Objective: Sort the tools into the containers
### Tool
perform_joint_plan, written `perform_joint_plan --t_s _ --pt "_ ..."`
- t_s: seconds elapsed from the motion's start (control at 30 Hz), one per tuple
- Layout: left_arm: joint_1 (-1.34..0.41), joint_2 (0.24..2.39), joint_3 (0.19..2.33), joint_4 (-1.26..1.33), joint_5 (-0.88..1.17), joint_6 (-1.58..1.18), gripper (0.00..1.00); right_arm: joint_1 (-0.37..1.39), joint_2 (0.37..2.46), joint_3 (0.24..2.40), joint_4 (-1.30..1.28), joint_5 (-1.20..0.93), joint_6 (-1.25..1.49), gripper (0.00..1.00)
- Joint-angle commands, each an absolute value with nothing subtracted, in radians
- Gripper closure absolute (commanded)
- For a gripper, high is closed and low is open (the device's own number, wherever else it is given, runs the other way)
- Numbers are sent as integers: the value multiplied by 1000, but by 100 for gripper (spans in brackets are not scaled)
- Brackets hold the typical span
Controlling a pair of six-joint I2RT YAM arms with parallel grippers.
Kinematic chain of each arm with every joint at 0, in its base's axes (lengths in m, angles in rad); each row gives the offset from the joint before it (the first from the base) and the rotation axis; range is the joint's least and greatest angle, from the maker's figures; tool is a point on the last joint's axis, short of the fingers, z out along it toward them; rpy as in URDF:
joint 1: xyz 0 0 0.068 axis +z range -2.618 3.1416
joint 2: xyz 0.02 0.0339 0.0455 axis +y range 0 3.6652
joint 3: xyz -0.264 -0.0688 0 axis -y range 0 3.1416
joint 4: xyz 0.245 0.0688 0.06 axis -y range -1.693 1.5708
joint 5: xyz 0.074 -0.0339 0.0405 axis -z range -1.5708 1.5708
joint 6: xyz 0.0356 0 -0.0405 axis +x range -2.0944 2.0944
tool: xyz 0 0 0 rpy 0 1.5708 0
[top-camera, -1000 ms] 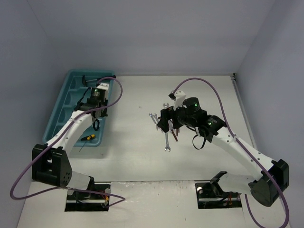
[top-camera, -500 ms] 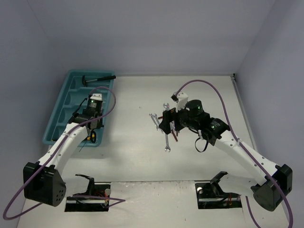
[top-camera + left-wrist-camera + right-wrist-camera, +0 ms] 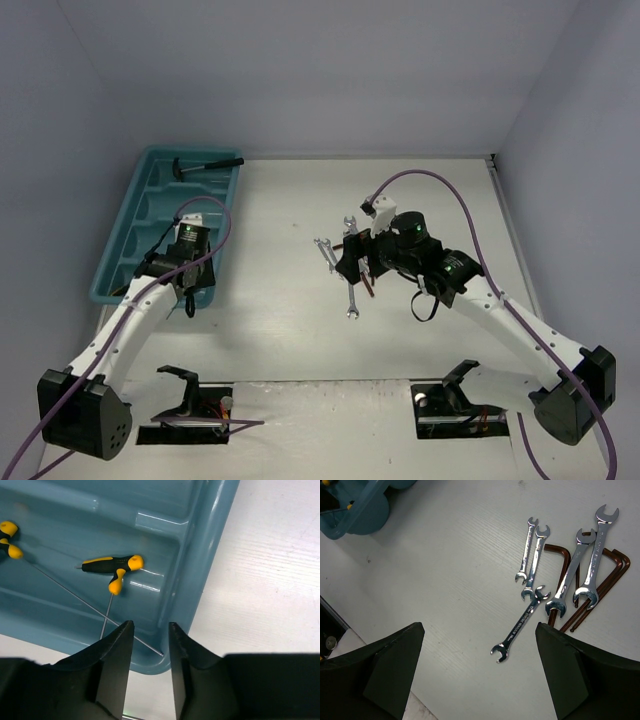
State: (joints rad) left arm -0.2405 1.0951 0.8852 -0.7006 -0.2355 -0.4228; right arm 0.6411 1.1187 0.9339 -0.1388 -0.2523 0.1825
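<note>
Wrenches (image 3: pixel 569 571) lie clustered just ahead of the right hand (image 3: pixel 479 627), which gapes empty.

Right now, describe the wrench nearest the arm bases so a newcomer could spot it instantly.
On the white table, right of the teal tray, lies a pile of silver wrenches and reddish-brown hex keys. Your wrench juts from the pile toward the arm bases, its free end nearer them than any other tool's.

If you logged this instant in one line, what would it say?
left tool: open, empty, over tray corner | right tool: open, empty, above wrenches | in tray: hammer, screwdrivers | on table: wrenches, brown keys
</note>
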Motion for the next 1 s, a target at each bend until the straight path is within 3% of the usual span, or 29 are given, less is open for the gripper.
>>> perform_joint_plan --t_s 0.0,0.33,0.73,0.97 --pt "-241 1064 938 -700 -209 -453 66 643 1094 945 -86 -262 184 8" --pt "-239 1073 1169 -864 -279 -468 63 643 1092 950 -89 -232 202 9" --pt "-238 804 959 -941 -392 -744 62 644 1093 927 -87 -248 210 9" --pt "-236 769 939 -976 -396 -782 60 651 1117 937 -86 -285 212 9"
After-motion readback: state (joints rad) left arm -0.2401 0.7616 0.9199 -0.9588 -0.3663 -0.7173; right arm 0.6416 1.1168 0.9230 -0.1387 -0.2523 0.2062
